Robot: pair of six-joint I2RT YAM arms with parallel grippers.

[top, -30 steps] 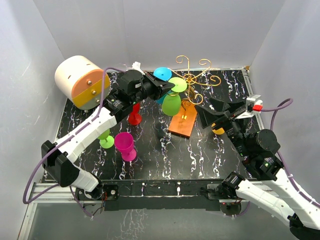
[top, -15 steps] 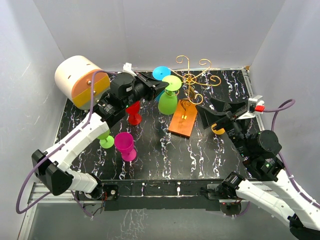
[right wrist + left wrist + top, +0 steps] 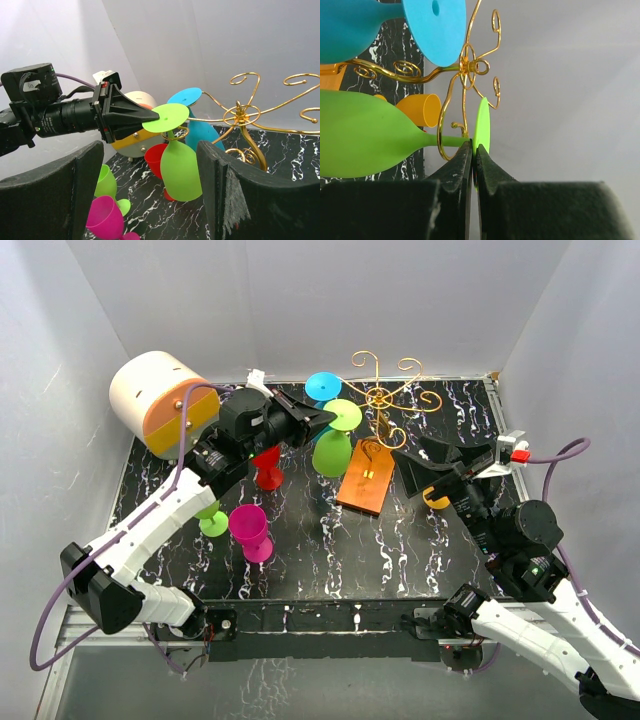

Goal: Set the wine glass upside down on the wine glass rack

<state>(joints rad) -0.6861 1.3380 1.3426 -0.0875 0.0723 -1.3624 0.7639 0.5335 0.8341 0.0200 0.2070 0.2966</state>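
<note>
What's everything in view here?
wine glass rack: one, gold, back middle
blue wine glass: one, blue, on rack
lime wine glass: one, lime, at rack
red glass: one, red, left of rack
magenta glass: one, magenta, front left
green glass: one, green, beside magenta
yellow cup: one, yellow, by right pincer
cylinder: one, cream-and-orange, back left
table: one, black marbled, under everything
left pincer: one, black, shut on lime wine glass's foot
right pincer: one, black, open

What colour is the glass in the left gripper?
Lime green wine glass; clearest in right wrist view.
</note>
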